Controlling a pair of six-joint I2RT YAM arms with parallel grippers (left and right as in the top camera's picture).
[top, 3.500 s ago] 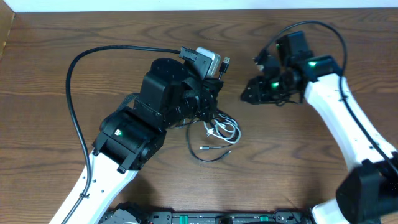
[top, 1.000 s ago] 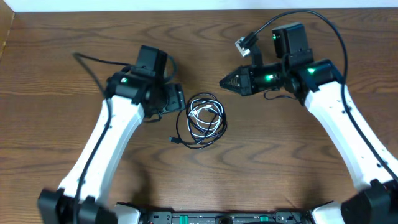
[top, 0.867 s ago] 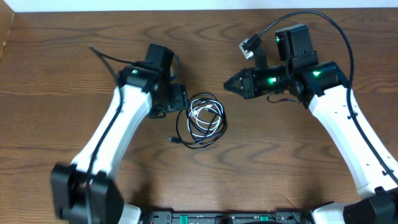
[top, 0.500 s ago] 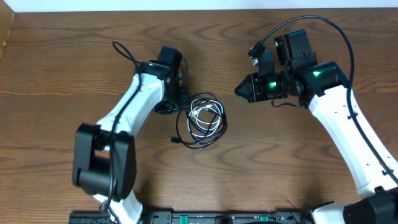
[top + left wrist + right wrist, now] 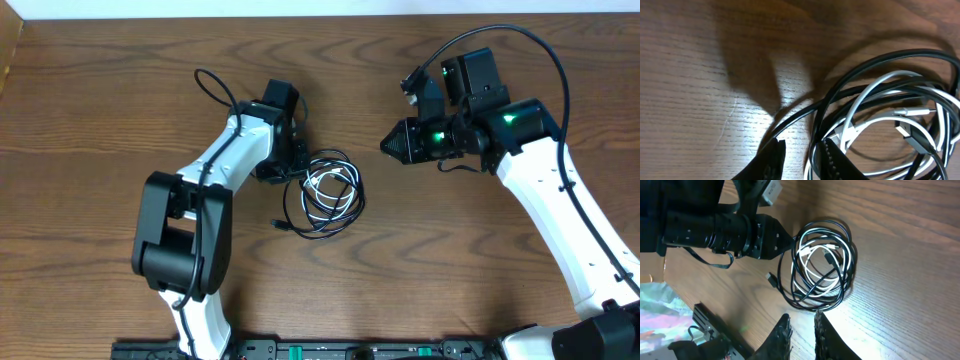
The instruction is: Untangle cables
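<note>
- The white cable (image 5: pixel 322 185) and the black cable (image 5: pixel 324 231) lie as one tangled coil near the middle of the table (image 5: pixel 90 130). The white loops sit inside the wider black ones.
- The step in hand looks like a new grasp. The left claw (image 5: pixel 799 152) is down at the left edge of the coil with its jaws a narrow way apart. In the left wrist view a black strand runs just beside one of its fingers (image 5: pixel 832 161). As far as I can tell, nothing is gripped yet.
- The right claw (image 5: pixel 801 327) hangs to the right of the coil and a little farther back, well apart from it, with its tip aimed at it. Its jaws are parted only narrowly and hold nothing.
- I judge that the next move is for the left claw to close on a single outer black strand and draw it away to the left. The right claw would then come in to hold or take the white loops.
- The strands lie packed close at that edge, so pinching two at once is a real risk and would drag the whole coil along.
- A small plug (image 5: pixel 281 226) on the black cable sticks out at the near-left of the coil. A free end like this may be the easier place to begin.
- A thick arm wire (image 5: pixel 198 82) arcs over the table to the far left of the left claw. It is no part of the tangle.
- Nothing lies between the right claw and the coil.
</note>
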